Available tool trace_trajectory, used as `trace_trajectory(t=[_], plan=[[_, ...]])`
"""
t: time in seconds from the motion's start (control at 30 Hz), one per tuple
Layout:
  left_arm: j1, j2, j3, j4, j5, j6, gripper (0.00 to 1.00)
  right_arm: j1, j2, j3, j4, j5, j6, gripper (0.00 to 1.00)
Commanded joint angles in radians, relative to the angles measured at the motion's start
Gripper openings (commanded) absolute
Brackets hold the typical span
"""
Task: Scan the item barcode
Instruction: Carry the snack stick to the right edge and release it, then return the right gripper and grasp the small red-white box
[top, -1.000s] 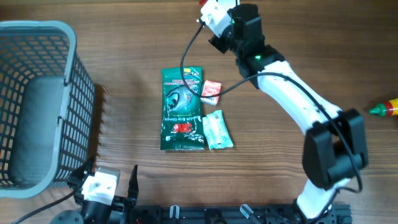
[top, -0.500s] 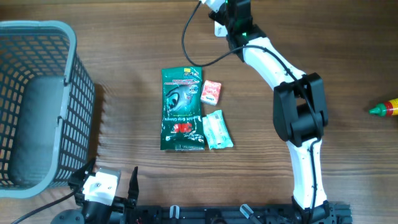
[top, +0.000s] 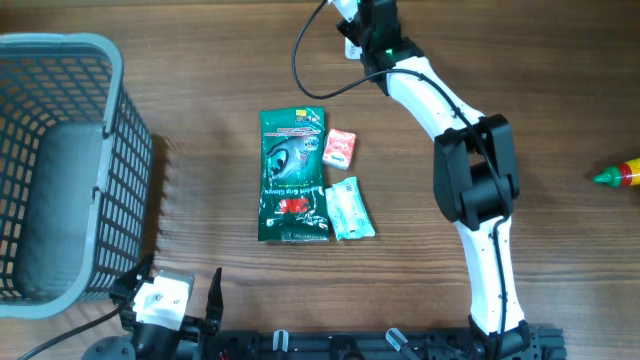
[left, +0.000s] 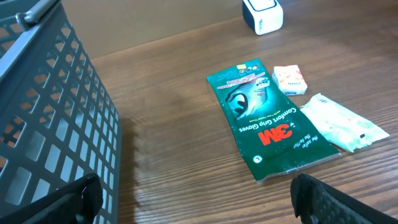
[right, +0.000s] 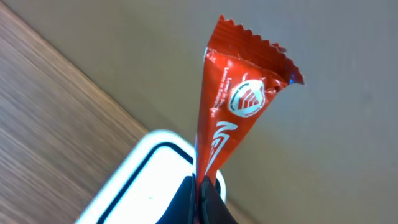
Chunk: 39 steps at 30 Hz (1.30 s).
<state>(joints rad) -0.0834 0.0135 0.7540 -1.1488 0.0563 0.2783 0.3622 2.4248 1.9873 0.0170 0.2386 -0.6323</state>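
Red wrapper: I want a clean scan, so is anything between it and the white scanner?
Nothing visible does. The right gripper holds the red wrapper right by the white scanner, nothing between them.

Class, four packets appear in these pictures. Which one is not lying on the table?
The red wrapper, pinched in the right claw. The green glove packet, the small orange packet and the white sachet all lie flat on the table.
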Motion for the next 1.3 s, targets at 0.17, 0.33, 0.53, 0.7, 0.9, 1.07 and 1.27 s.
trace_trajectory(t=[0.17, 0.33, 0.53, 0.7, 0.9, 1.07, 1.27], plan=[[-0.005, -0.009, -0.003, 0.003, -0.002, 0.005, 1.0, -0.24, -0.187, 0.03, -0.315, 0.176, 0.094, 0.04], [-0.005, -0.009, -0.003, 0.003, -0.002, 0.005, 1.0, -0.506, -0.19, 0.014, -0.51, 0.062, 0.325, 0.04], [-0.005, -0.009, -0.003, 0.003, -0.002, 0.005, 1.0, -0.808, -0.157, 0.013, -0.631, -0.18, 0.572, 0.04], [-0.005, -0.009, -0.003, 0.003, -0.002, 0.005, 1.0, -0.927, -0.109, -0.011, -0.671, -0.208, 0.666, 0.04], [-0.005, -0.009, -0.003, 0.003, -0.002, 0.005, 1.0, -1.009, -0.091, -0.082, -0.715, -0.141, 0.82, 0.08], [-0.005, -0.009, -0.003, 0.003, -0.002, 0.005, 1.0, -1.05, -0.131, -0.045, -0.825, -0.139, 0.949, 0.7], [-0.005, -0.009, -0.003, 0.003, -0.002, 0.005, 1.0, -1.024, -0.296, -0.028, -0.857, -0.632, 0.952, 1.0]])
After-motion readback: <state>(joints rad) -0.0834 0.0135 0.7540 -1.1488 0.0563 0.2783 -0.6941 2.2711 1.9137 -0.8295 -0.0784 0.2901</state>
